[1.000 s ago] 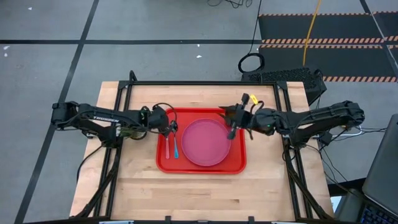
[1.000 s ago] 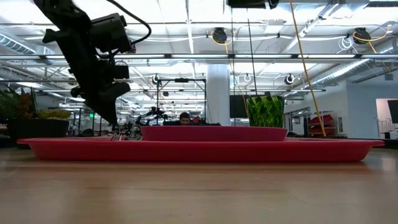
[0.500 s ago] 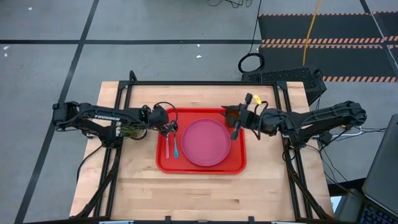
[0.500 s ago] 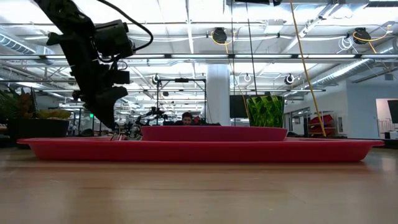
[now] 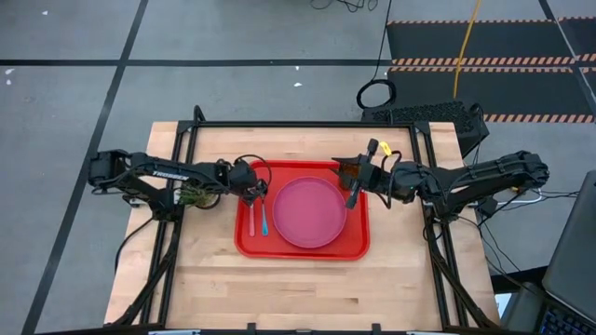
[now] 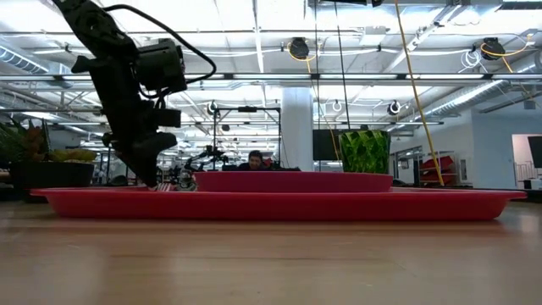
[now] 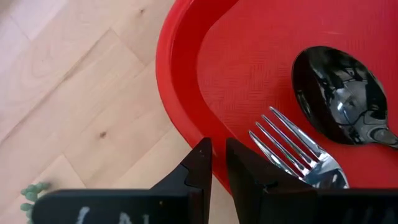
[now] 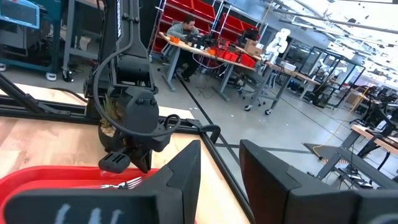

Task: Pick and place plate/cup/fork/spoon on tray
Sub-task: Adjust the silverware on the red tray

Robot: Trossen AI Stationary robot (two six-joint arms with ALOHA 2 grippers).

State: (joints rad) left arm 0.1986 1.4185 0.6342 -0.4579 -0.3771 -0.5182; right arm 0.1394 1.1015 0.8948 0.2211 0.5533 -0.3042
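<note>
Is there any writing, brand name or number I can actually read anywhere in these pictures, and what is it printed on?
"TROSSEN": white letters on the left arm, only just readable in the high view.
White marks on the dark gripper body at the bottom of each wrist view: cut off, not readable.
Tray, plate, fork, spoon: no text visible.
Background room signs: too small to read.

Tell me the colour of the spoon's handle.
Light blue, on the spoon lying in the red tray; clearest in the high view.
</note>
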